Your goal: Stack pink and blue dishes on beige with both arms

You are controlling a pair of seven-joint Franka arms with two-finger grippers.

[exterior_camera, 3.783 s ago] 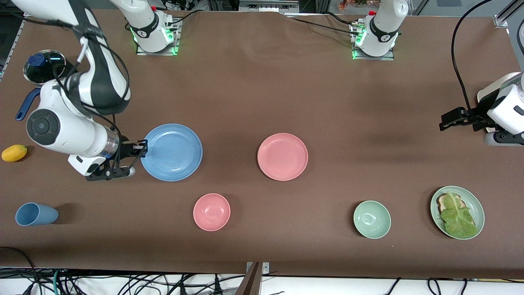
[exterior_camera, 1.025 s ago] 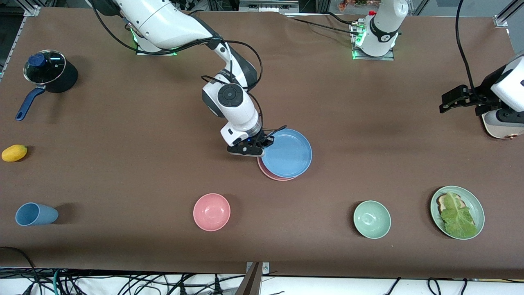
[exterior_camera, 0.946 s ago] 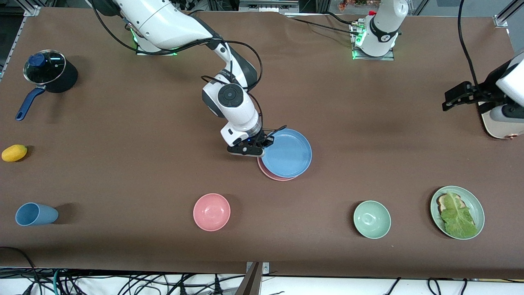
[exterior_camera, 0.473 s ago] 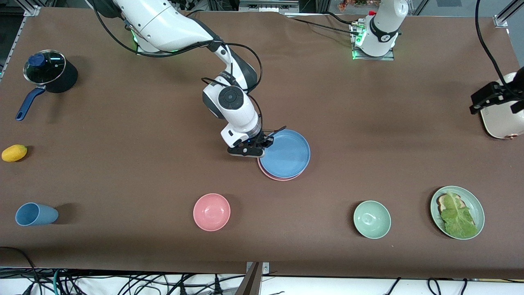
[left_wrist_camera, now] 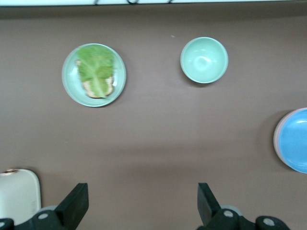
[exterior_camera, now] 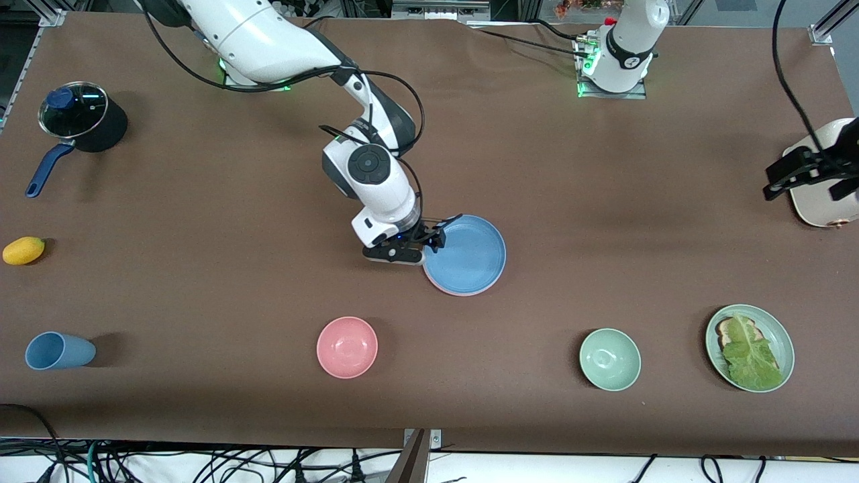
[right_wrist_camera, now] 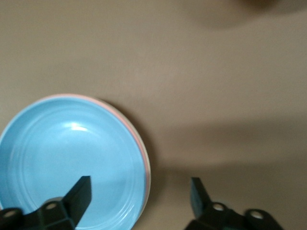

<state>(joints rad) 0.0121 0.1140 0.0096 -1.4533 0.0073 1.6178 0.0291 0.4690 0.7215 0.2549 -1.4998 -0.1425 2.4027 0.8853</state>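
Note:
The blue plate (exterior_camera: 464, 255) lies on the pink plate (exterior_camera: 451, 292) at the table's middle; only a thin pink rim (right_wrist_camera: 72, 96) shows around the blue plate (right_wrist_camera: 67, 158). My right gripper (exterior_camera: 429, 240) is open at the stack's edge toward the right arm's end. One of its fingers (right_wrist_camera: 79, 194) stands over the blue plate and the other outside the rim; this gripper (right_wrist_camera: 139, 194) holds nothing. The beige plate (exterior_camera: 815, 204) sits at the left arm's end, partly cut off by the frame. My left gripper (exterior_camera: 802, 188) hangs open and empty beside the beige plate (left_wrist_camera: 17, 194), and this gripper (left_wrist_camera: 141, 206) is over bare table.
Nearer the front camera lie a pink bowl (exterior_camera: 347, 347), a pale green bowl (exterior_camera: 609, 359), a green plate with lettuce (exterior_camera: 749, 347) and a blue cup (exterior_camera: 57, 350). A yellow fruit (exterior_camera: 23, 250) and a lidded pot (exterior_camera: 80, 124) sit at the right arm's end.
My right gripper has opened and let go of the blue plate, which settled flat onto the pink plate. My left gripper has risen a little beside the beige plate at the table's end.

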